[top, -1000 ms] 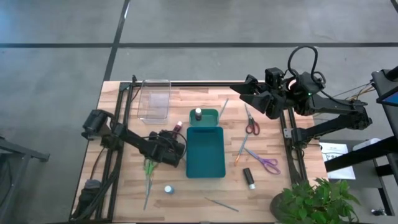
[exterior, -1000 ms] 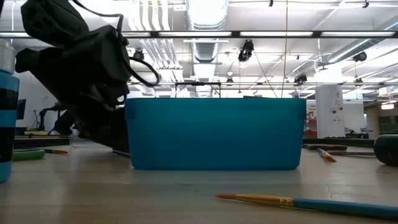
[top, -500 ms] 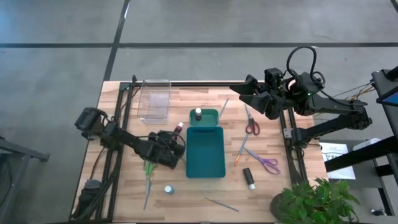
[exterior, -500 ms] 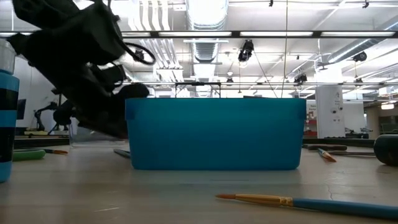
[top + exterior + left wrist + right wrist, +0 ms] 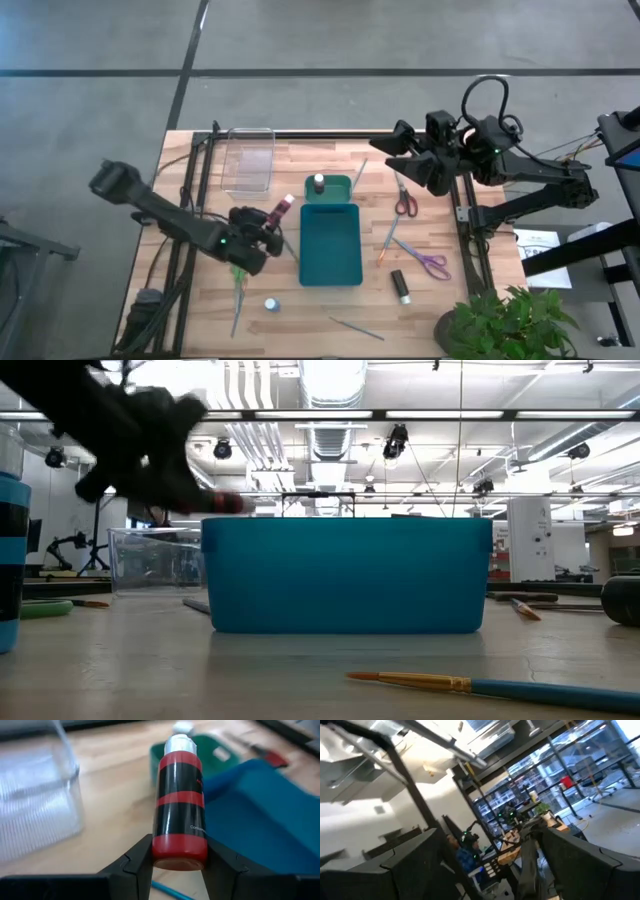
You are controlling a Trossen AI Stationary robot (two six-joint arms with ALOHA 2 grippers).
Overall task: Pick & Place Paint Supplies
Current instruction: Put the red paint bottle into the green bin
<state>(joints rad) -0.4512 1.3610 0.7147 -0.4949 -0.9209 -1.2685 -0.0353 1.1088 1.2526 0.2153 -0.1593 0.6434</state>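
Observation:
My left gripper (image 5: pixel 270 220) is above the table just left of the teal tray (image 5: pixel 331 262), shut on a dark red paint bottle with black bands (image 5: pixel 283 207). The low view shows that bottle (image 5: pixel 222 503) raised above the tray's rim. My right gripper (image 5: pixel 384 150) hangs open over the far right of the table and touches nothing. A white-capped bottle (image 5: pixel 319 183) stands in a small green tray. A black bottle (image 5: pixel 400 286), red scissors (image 5: pixel 404 200), purple scissors (image 5: pixel 430 262), green scissors (image 5: pixel 239 270) and several brushes lie flat on the table. My left gripper pinches the red bottle's bottom end (image 5: pixel 179 851) between its two fingers (image 5: pixel 137 857). The fingers come from the table's near left, roughly level. The bottle is lifted clear and sticks out ahead of them, with its cap (image 5: pixel 180 742) pointing toward the small green tray.
A clear plastic box (image 5: pixel 248 160) stands at the far left. Another white-capped bottle (image 5: pixel 270 303) stands near the front edge, and a brush (image 5: pixel 470 685) lies in front of the teal tray. A potted plant (image 5: pixel 500 325) fills the near right corner.
My left gripper has risen from table height beside the teal tray, carrying the red bottle clear of the table, and has drawn slightly toward the table's left. The left arm's base joint has swung outward to the left.

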